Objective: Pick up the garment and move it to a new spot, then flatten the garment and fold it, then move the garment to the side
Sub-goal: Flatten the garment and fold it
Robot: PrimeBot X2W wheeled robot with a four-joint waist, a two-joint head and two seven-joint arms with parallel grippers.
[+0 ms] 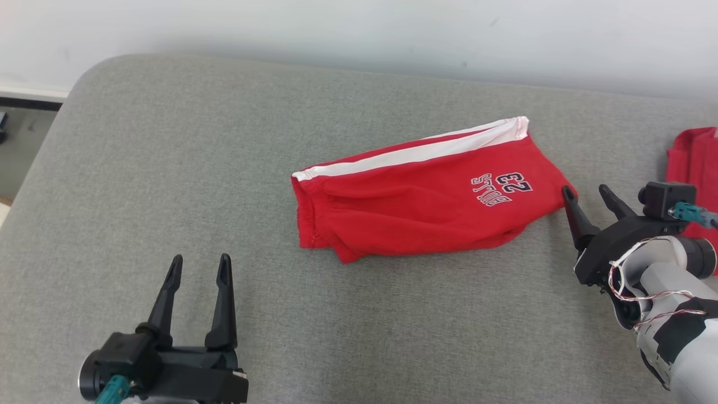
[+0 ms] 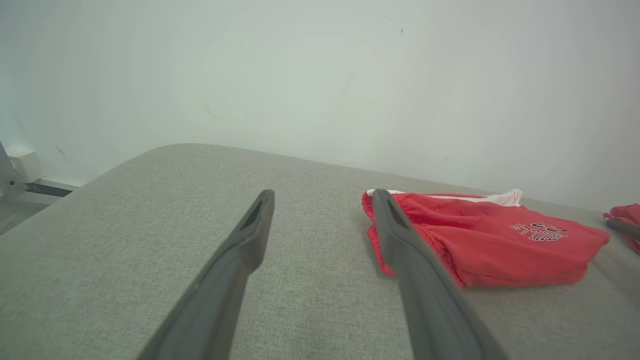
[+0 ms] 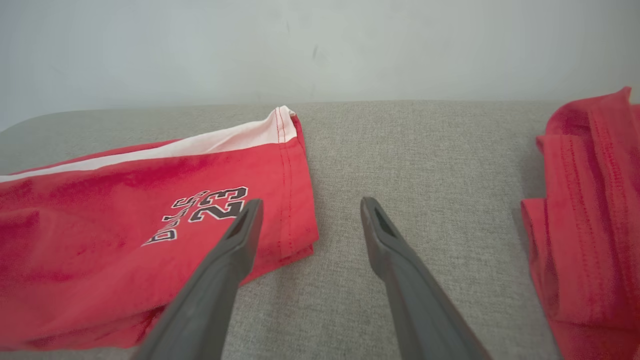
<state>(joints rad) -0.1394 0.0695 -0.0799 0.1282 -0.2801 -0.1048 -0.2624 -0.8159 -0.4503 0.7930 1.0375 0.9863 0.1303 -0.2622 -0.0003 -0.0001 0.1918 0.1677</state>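
Left gripper (image 1: 201, 259) spread wide, empty, off the near-left side of the red cotton shorts with a white side stripe and "BULLS 23" print (image 1: 415, 207), well apart from them. Right gripper (image 1: 586, 191) also spread, empty, just beside the shorts' right hem corner; contact unclear. Shorts lie flat, folded, on the grey fabric cushion (image 1: 168, 168). Second red cloth (image 1: 695, 163) lies right of the shorts, apart.

Black tapered fingers (image 1: 224, 303), pale grey forearm (image 1: 695, 370)
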